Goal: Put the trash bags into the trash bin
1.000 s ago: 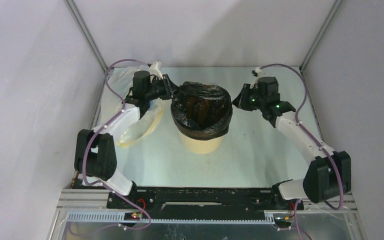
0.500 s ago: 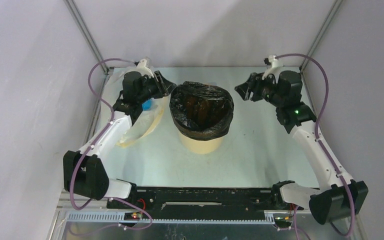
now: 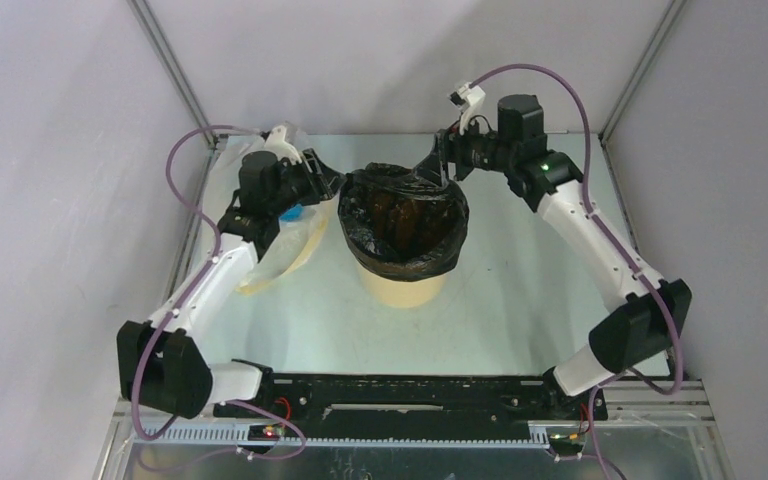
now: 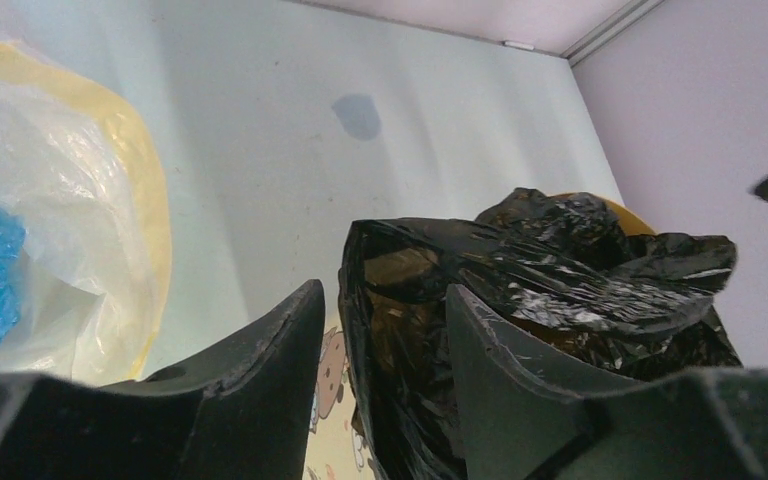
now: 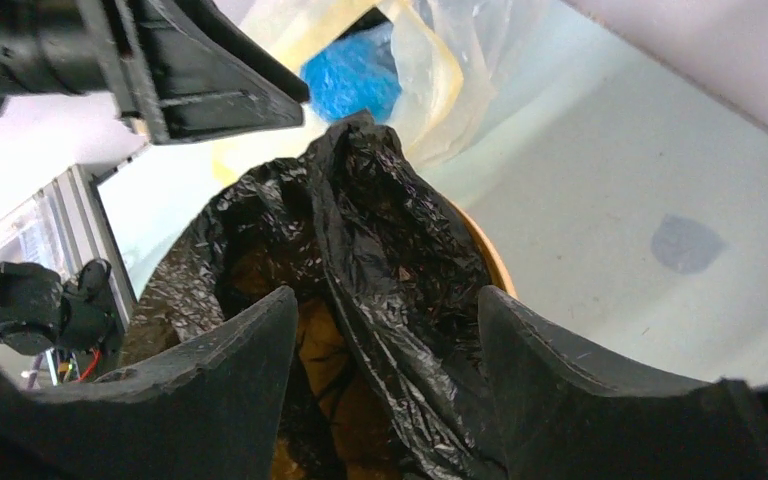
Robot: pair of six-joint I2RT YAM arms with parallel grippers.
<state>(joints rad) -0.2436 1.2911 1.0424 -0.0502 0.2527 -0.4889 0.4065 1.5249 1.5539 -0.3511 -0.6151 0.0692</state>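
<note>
The black trash bag (image 3: pixel 403 222) is draped over the mouth of the yellow-orange trash bin (image 3: pixel 405 290), lining it, with a crumpled fold across the opening. My left gripper (image 3: pixel 328 182) is open at the bin's left rim. In the left wrist view its jaws (image 4: pixel 385 312) straddle the bag's left edge (image 4: pixel 560 270) beside the bin wall (image 4: pixel 335 400). My right gripper (image 3: pixel 442 165) is open at the bin's back rim. In the right wrist view its jaws (image 5: pixel 385 300) hang above the bag's middle fold (image 5: pixel 390 230) and the bin rim (image 5: pixel 482 250).
A clear bag with a pale-yellow band and a blue lump (image 3: pixel 290 232) lies left of the bin under my left arm. It also shows in the left wrist view (image 4: pixel 70 230) and the right wrist view (image 5: pixel 360 70). Enclosure walls stand close on three sides.
My right gripper has swung from the bin's right side up and left to its back rim. My left arm has shifted its pose while its gripper stays at the bag's left rim.
</note>
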